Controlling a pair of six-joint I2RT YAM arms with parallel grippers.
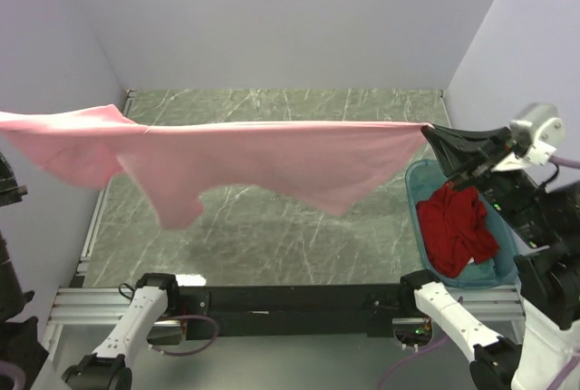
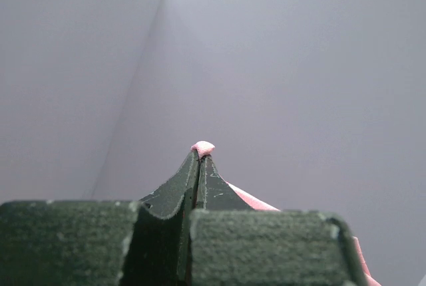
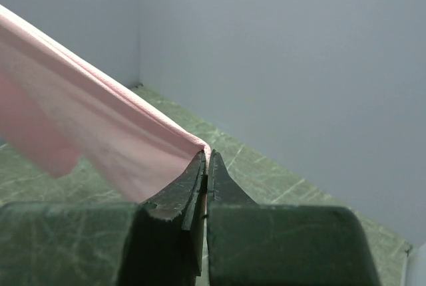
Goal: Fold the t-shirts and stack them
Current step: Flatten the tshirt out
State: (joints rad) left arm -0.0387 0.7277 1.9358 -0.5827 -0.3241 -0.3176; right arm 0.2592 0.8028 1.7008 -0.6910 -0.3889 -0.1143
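Pink t-shirt [image 1: 272, 159]: was plain light pink. Red t-shirt [image 1: 458, 227]: was plain bright red. Tub [image 1: 415, 195]: was translucent teal. Table [image 1: 272, 236]: was dark green marble, white-veined.

The pink t-shirt [image 1: 272, 159] runs off the top view's left edge, and the left pincer [image 2: 201, 159] lies beyond it; the left wrist view shows only a pink tuft pinched at its tips. The red t-shirt [image 1: 458, 227] is bunched in the teal tub [image 1: 419, 186], sleeves and collar untellable.

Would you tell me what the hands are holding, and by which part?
The pink t-shirt, stretched in the air: right hand pinches one end of its top edge, left hand the opposite end.
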